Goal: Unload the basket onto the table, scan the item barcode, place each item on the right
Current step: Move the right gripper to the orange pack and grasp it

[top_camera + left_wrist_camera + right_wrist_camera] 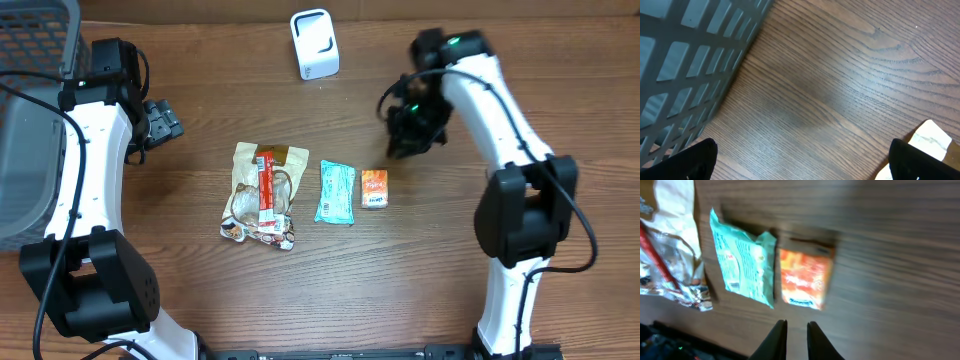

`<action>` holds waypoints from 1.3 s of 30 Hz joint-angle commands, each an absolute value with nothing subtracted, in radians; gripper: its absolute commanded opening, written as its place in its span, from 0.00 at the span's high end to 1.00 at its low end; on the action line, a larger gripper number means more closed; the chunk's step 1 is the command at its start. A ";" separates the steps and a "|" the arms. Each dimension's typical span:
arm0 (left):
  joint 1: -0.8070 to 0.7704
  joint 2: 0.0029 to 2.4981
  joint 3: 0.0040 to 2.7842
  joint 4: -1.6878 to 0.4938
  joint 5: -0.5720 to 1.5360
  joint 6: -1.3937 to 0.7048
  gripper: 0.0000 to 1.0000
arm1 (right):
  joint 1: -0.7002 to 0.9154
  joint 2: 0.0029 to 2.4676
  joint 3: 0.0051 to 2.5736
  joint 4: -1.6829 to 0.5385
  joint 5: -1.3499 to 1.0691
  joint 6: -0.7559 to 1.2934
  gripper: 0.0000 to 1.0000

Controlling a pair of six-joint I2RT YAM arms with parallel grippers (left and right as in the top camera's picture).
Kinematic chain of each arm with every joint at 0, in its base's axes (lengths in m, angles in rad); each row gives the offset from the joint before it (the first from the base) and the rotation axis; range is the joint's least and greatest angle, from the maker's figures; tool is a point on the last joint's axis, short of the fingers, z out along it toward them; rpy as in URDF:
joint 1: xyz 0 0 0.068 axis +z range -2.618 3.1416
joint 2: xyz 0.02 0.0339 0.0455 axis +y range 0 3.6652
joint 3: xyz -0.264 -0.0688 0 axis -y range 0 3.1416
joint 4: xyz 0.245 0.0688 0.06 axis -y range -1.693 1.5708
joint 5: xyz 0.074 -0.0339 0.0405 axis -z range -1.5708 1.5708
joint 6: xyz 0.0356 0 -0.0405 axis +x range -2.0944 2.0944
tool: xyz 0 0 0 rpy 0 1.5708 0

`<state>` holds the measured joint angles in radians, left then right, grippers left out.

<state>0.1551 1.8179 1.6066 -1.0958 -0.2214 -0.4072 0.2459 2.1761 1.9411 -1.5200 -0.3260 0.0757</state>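
We see three packaged goods lying in a row at the middle of the wooden table [450, 290]: a crumpled clear-and-beige snack bag [262, 195] with a red strip on the left, a teal packet [336, 191] in the centre, and a small orange packet [374, 188] on the right. The teal and orange packets lie just beside each other. We cannot tell which of the three is the one to be scanned, and no barcode is readable on any of them. The white barcode scanner [314, 43] stands upright near the far edge, well apart from the row, with bare wood between them. The right gripper [405, 140] hangs above the table near the orange packet, on its far right side. In its own somewhat blurred wrist view the two fingers [777, 340] stand almost together with only a narrow slit between them and nothing held, and the orange packet [805, 282] lies just ahead of the tips, clear of them. The left gripper [165, 120] sits off to the left beside the grey basket [30, 120]. Its fingers [690, 162] are spread wide over bare wood and are empty, with the basket wall [690, 60] close on one side and a corner of the snack bag [930, 142] at the other.
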 commanded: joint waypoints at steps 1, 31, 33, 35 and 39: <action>0.157 1.797 1.626 -1.095 -0.231 -0.381 0.00 | 0.321 2.164 1.865 -1.465 -0.332 0.125 0.85; 0.157 1.797 1.626 -1.095 -0.232 -0.381 0.00 | 0.448 2.164 1.643 -1.362 0.332 0.317 0.85; 0.157 1.797 1.626 -1.095 -0.231 -0.381 0.00 | 0.448 2.164 1.647 -1.372 0.394 0.315 0.85; 0.157 1.797 1.626 -1.095 -0.232 -0.381 0.00 | 0.448 2.161 1.668 -1.389 0.408 0.315 0.86; 0.157 1.797 1.626 -1.095 -0.232 -0.381 0.00 | 0.445 2.113 1.713 -1.360 0.411 0.333 0.86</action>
